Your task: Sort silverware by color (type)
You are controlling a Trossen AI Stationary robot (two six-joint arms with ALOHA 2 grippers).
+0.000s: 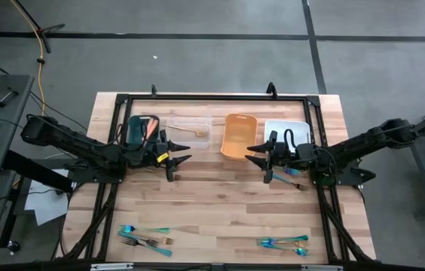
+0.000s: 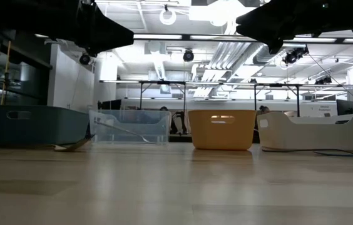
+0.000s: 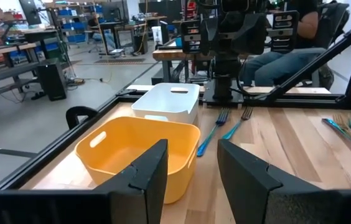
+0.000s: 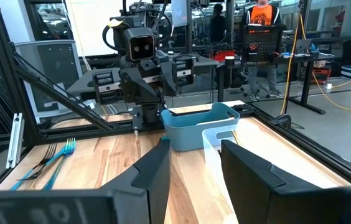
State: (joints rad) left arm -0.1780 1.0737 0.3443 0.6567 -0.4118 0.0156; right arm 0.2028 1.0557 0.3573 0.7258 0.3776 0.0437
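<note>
Nearest the table's [image 1: 220, 203] front edge lie 2 loose clusters of silverware: a left cluster [image 1: 146, 238] of teal-handled forks crossed with darker and gold-toned pieces, and a right cluster [image 1: 282, 242] of mostly teal utensils, well apart from each other. The pieces look thin, light and stiff, lying flat on the wood, so they will likely be slippery to lift; a pinch across the narrow handle, away from the tines and from overlapping neighbours, seems the safest hold.

Farther back, at mid-table, both arms hover above the surface. The left end effector [image 1: 179, 153] hangs just in front of the clear bin [image 1: 130, 132], its fingers [image 3: 144, 174] parted by a moderate gap and gripping nothing. The right end effector [image 1: 258, 154] hangs beside the orange bin [image 1: 239, 136], its fingers [image 4: 154, 171] likewise parted and empty. 2 teal forks [image 1: 294, 177] lie on the table near the right arm, just in front of the white bin [image 1: 297, 128].

Along the far edge stand the 4 bins in a row; the clear bin [image 1: 190, 128] holds 1 gold-toned utensil [image 1: 197, 133]. Most of the sorting appears still to be done.
</note>
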